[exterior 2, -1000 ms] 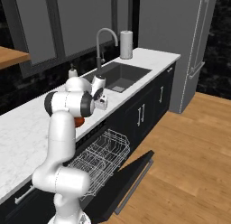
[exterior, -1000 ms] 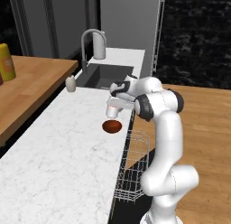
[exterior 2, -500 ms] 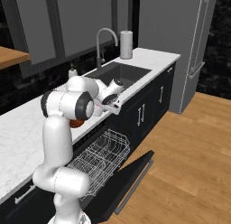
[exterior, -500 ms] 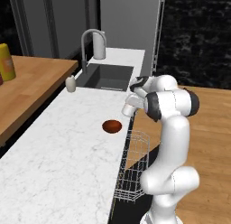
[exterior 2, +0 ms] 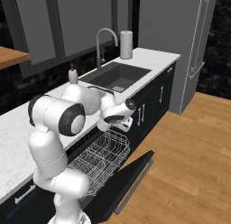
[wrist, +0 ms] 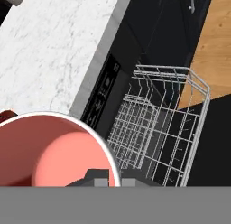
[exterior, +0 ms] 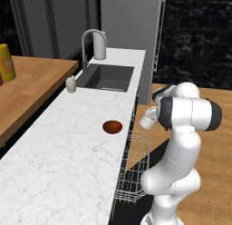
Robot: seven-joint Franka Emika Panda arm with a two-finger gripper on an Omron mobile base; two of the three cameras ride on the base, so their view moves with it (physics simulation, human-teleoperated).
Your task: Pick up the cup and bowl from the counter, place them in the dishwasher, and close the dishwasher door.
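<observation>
Cup [wrist: 54, 151] sits gripped in the end effector [wrist: 108, 177], carried clear of the worktop [exterior: 68, 156] edge and hanging above the pulled-out rack [exterior 2: 97, 157] of the dishwasher [wrist: 135, 101]. The step in hand looks like loading the cup. Next move calls for lowering it into an open cell of the rack without striking the wire rim. Bowl [exterior: 112, 126] waits on the worktop near the edge. Door [exterior 2: 124, 180] lies folded down, with bare floor beyond it.
</observation>
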